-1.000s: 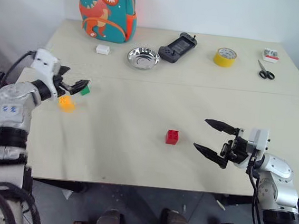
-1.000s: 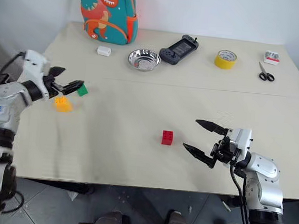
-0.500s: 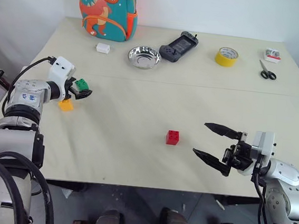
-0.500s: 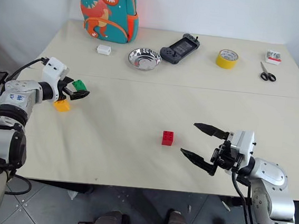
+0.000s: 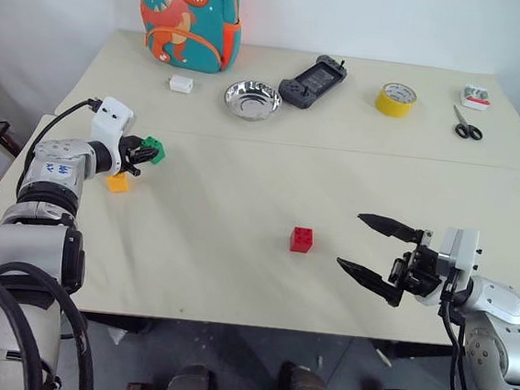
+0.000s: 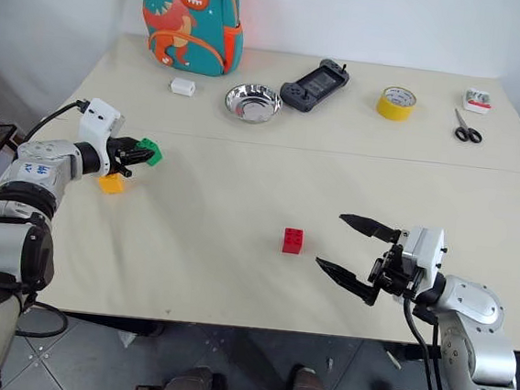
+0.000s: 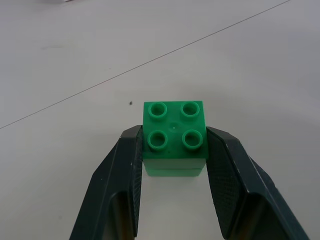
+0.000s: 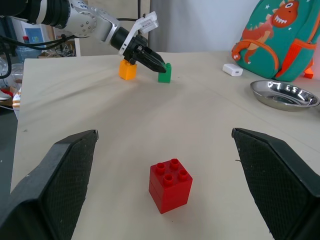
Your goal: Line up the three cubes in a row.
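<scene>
My left gripper is shut on the green cube at the table's left side, one finger on each flank, as the left wrist view shows with the studded cube between the pads. The cube seems to sit at table level. The yellow-orange cube lies just beside and nearer to me than that gripper. The red cube stands alone near the middle front of the table. My right gripper hovers open to the right of the red cube, apart from it.
Along the far edge stand a dinosaur backpack, a small white block, a steel bowl, a black game controller, a yellow tape roll, scissors and a small box.
My left gripper, open beside the green cube a second ago, has shut on it. The right gripper has stayed open in the same place.
</scene>
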`<state>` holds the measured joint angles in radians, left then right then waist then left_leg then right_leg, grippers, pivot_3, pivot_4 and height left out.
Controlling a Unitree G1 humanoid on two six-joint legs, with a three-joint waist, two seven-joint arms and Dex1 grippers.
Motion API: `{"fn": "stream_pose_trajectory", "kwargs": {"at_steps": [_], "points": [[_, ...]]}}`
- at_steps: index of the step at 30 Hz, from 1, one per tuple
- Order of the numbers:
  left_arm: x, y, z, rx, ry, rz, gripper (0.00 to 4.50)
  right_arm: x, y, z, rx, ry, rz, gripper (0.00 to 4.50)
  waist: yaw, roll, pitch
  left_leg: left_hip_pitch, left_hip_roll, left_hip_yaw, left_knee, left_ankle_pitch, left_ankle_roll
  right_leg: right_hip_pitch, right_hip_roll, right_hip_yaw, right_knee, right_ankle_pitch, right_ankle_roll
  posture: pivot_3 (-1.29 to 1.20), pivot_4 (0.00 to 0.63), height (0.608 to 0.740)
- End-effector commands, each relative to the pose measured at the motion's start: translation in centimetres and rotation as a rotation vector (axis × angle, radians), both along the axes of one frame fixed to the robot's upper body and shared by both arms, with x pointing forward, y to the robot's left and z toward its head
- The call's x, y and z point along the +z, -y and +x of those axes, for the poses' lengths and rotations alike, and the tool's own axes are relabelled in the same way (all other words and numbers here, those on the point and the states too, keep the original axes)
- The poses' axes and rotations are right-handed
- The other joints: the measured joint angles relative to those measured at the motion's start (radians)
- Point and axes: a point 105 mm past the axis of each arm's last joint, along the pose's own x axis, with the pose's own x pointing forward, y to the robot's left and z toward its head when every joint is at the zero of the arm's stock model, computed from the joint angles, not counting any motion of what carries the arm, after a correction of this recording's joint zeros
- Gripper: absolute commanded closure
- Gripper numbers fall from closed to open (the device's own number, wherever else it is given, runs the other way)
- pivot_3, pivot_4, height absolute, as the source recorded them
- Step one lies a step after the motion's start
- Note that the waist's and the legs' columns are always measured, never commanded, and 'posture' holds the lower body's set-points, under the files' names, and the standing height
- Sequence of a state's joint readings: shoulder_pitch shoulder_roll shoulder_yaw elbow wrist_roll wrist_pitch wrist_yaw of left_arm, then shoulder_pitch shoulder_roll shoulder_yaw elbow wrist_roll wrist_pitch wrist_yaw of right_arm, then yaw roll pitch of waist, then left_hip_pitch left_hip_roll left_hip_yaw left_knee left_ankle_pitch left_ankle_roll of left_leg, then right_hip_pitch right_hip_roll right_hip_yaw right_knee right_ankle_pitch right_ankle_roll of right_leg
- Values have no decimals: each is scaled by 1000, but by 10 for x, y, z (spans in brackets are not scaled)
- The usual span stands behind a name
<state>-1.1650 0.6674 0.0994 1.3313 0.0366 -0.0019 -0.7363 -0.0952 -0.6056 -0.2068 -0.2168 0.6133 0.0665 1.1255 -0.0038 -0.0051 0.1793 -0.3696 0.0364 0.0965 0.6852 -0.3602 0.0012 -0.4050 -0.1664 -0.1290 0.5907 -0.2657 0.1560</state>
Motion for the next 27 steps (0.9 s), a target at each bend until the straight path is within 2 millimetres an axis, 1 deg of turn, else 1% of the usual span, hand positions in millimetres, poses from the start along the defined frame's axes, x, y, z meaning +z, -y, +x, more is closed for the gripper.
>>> {"fn": "stream_pose_trajectory", "kwargs": {"at_steps": [1, 3, 5, 8, 9, 11, 12, 16, 19, 21, 24, 27], "points": [[28, 7, -2, -93, 104, -72, 3037, 10, 3, -2, -4, 49, -11, 0, 0, 0, 0, 0, 0, 0, 0, 0, 0, 0, 0, 0, 0, 0, 0, 0, 150, 740], [48, 15, -9, -203, 166, -110, 3037, 10, 4, -1, -5, 51, -15, 0, 0, 0, 0, 0, 0, 0, 0, 0, 0, 0, 0, 0, 0, 0, 0, 0, 150, 740], [62, 23, -16, -319, 201, -118, 3037, 11, 6, -1, -5, 53, -19, 0, 0, 0, 0, 0, 0, 0, 0, 0, 0, 0, 0, 0, 0, 0, 0, 0, 150, 740], [65, 37, -27, -478, 189, -52, 3037, 11, 8, -1, -8, 57, -22, 0, 1, 0, 0, 0, 0, 0, 0, 0, 0, 0, 0, 0, 0, 0, 0, 0, 150, 740], [57, 52, -35, -609, 146, 23, 3037, 11, 9, -1, -10, 59, -22, 0, 0, 0, 0, 0, 0, 0, 0, 0, 0, 0, 0, 0, 0, 0, 0, 0, 150, 740], [44, 73, -48, -794, 79, 114, 3037, 12, 11, -2, -11, 57, -20, 0, 2, 0, 0, 0, 0, 0, 0, 0, 0, 0, 0, 0, 0, 0, 0, 0, 150, 740], [36, 82, -51, -845, 32, 152, 3037, 11, 11, -2, -5, 52, -21, 0, 2, 0, 0, 0, 0, 0, 1, 0, 0, 0, 0, 0, 0, 0, 0, 0, 150, 740], [8, 120, -68, -1022, -33, 249, 3037, 5, 8, -9, 62, 5, -45, 0, 1, 0, 0, 0, 0, 0, 2, 0, 0, 0, 0, 0, 1, 0, 0, 0, 150, 740], [-10, 146, -80, -1080, -75, 268, 3037, 1, 5, -13, 109, -27, -76, 0, 1, 0, 0, -1, 0, 0, 3, 0, 0, 0, 0, 0, 1, 0, 0, 0, 150, 740], [-18, 162, -85, -1080, -88, 270, 3037, -1, 4, -15, 122, -40, -85, 0, 2, 0, 0, -2, 1, -1, 4, 0, 0, 0, 0, 0, 1, 0, 0, 0, 150, 740], [-26, 173, -88, -1056, -98, 286, 3037, -2, 2, -15, 124, -40, -85, 0, 4, 0, 0, -2, 1, -1, 7, 0, 0, 0, 0, 1, 2, 0, 0, 0, 150, 740], [-27, 178, -94, -1077, -104, 299, 3037, -2, 0, -15, 126, -40, -82, 0, 5, 0, 0, -2, 1, -1, 11, 0, 0, 1, 0, 2, 3, 0, 0, 0, 150, 740]]}}
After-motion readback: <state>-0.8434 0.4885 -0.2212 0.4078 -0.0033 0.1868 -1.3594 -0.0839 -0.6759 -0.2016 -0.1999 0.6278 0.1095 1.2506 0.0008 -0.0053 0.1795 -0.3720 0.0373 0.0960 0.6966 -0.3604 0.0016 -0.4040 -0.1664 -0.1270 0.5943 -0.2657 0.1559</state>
